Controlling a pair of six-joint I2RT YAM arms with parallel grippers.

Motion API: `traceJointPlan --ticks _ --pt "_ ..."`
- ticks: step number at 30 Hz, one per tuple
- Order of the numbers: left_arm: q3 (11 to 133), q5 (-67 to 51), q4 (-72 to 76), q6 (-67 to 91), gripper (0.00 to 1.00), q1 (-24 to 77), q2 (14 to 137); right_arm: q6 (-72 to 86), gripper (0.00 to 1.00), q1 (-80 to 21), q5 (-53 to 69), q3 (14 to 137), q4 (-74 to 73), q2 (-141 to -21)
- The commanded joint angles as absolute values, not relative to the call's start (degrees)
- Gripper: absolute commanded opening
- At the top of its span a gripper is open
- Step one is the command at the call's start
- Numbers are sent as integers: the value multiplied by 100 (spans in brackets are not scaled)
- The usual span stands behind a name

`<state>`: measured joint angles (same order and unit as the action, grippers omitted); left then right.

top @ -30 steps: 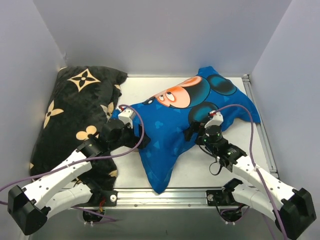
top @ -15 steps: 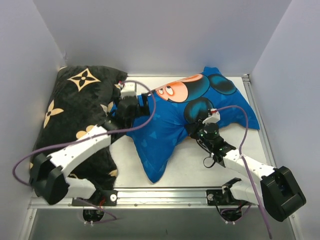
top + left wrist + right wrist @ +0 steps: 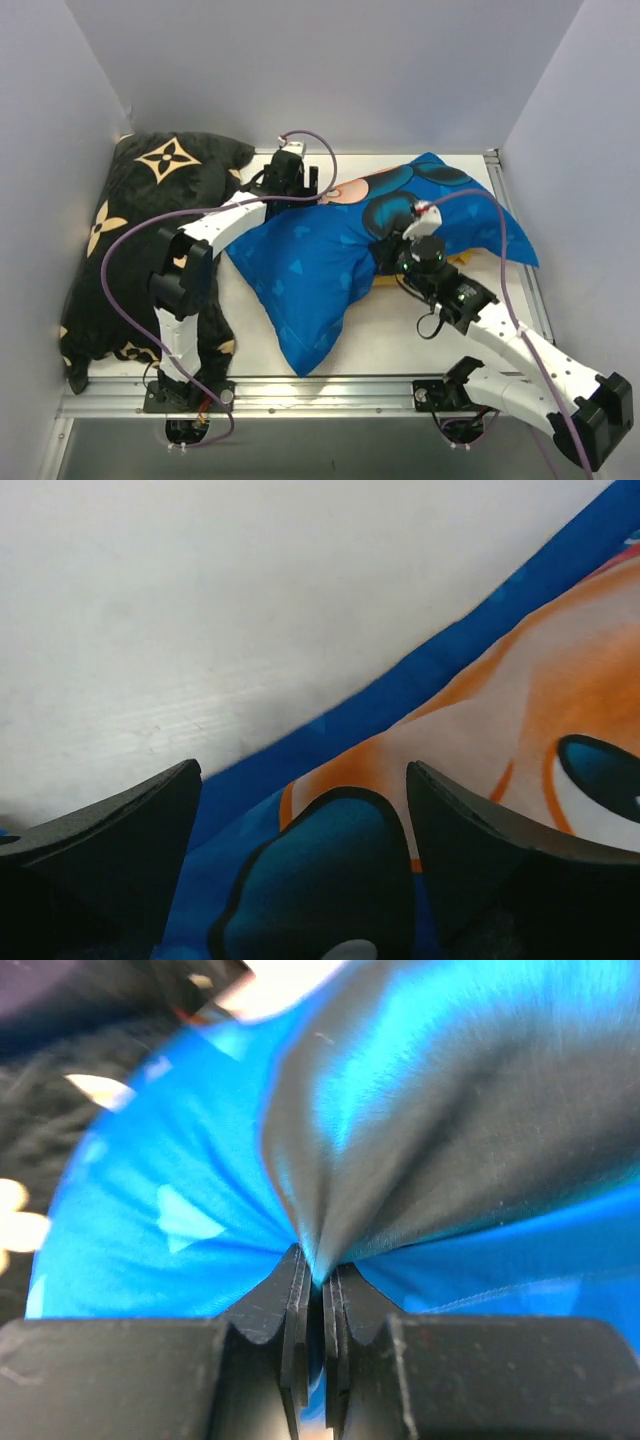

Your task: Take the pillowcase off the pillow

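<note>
We can read no lettering. The only markings are prints: a cartoon mouse and small pale triangles on the blue pillowcase (image 3: 310, 275), and tan flower and star motifs on the black cushion (image 3: 150, 215).

The cushion lies along the left side of the table (image 3: 400, 335), its right edge just beside the pillowcase. Pale walls close in the back and both sides, and a purple cable (image 3: 120, 250) loops from each arm. The left arm crosses over the cushion's right edge to reach the far side.

The pillowcase lies in the middle of the table, limp, one corner pointing at the near rail; there is no pillow inside. A strip of orange-yellow lining (image 3: 462, 262) peeks out at its right side, by the right arm.

The left gripper (image 3: 300, 780) stands wide open with nothing in it, over the far left edge of the pillowcase by the mouse's face; whether it touches the cloth we cannot tell. The right gripper (image 3: 318, 1280) is closed tight on a pinch of the pillowcase — the fabric gathers into folds right at its jaws, near the dark ear.
</note>
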<state>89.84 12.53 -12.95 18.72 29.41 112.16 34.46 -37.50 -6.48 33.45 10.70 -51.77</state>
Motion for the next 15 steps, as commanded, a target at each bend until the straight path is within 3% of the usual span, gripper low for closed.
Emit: traceJointPlan --ticks 1,7,11,15 --pt "9176 230 -2003 1749 92 3216 11285 2603 0 -4060 -887 5243 837 -5298" --pt "8510 -649 -1979 1626 92 3910 10864 1837 0 -4491 -1362 7371 176 -6818" --pt "7797 -1484 -1600 1863 92 3973 10443 1941 0 -4202 -1215 7839 167 -7794" --pt "7383 -804 -1669 2222 93 3850 9845 2539 0 -3587 -661 7595 465 -8497"
